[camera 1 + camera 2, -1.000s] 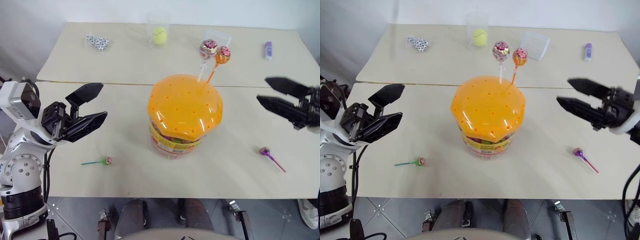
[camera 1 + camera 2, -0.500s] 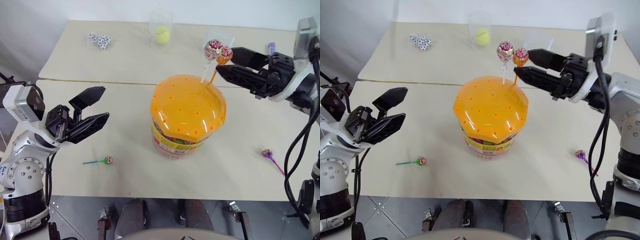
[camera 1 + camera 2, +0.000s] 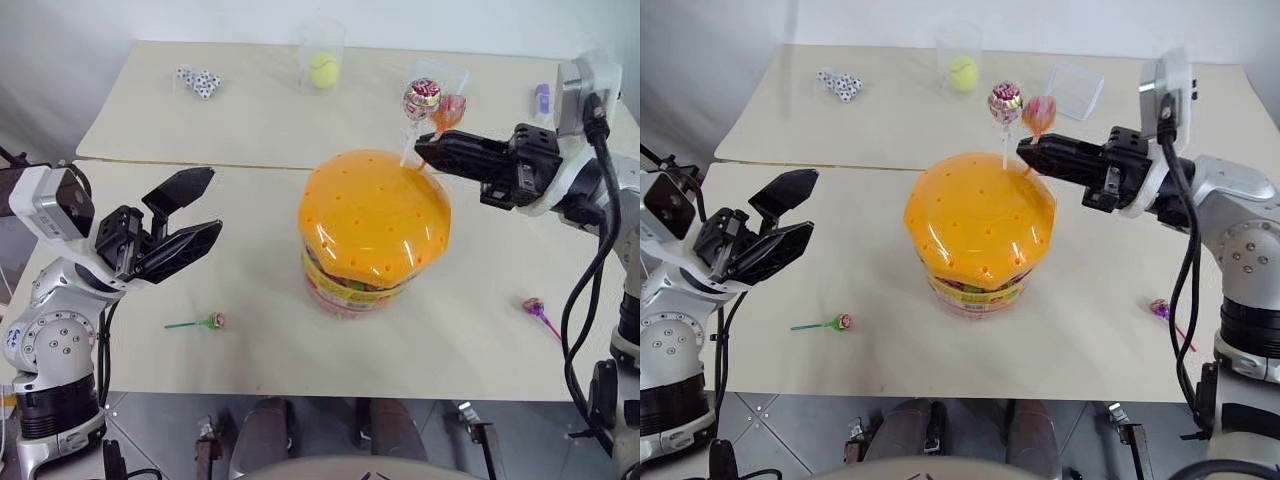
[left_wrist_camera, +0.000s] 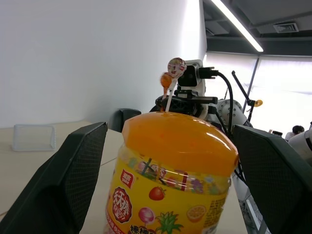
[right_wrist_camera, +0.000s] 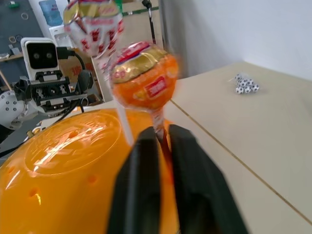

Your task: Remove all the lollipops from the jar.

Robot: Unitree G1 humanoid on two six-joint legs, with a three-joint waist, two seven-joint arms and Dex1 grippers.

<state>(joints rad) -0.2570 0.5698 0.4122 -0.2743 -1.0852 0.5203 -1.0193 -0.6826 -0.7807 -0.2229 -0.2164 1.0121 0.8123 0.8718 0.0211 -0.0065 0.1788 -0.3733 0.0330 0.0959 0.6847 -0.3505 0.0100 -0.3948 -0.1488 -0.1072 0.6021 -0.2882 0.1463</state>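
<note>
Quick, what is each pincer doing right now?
Left pincer: open, holding nothing.
Right pincer: closed on the stick of the orange lollipop standing in the jar lid.

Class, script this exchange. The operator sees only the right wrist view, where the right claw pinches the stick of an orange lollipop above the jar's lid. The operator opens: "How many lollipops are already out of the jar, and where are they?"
Observer: Two. The green-stick lollipop lies on the table, on the robot's left of the jar.
Operator: And the second?
Observer: The purple-stick lollipop lies on the robot's right of the jar, near the table's front edge.
Operator: Is the left claw free?
Observer: Yes. The left claw is open and holds nothing, apart from the jar on its left side.
</note>
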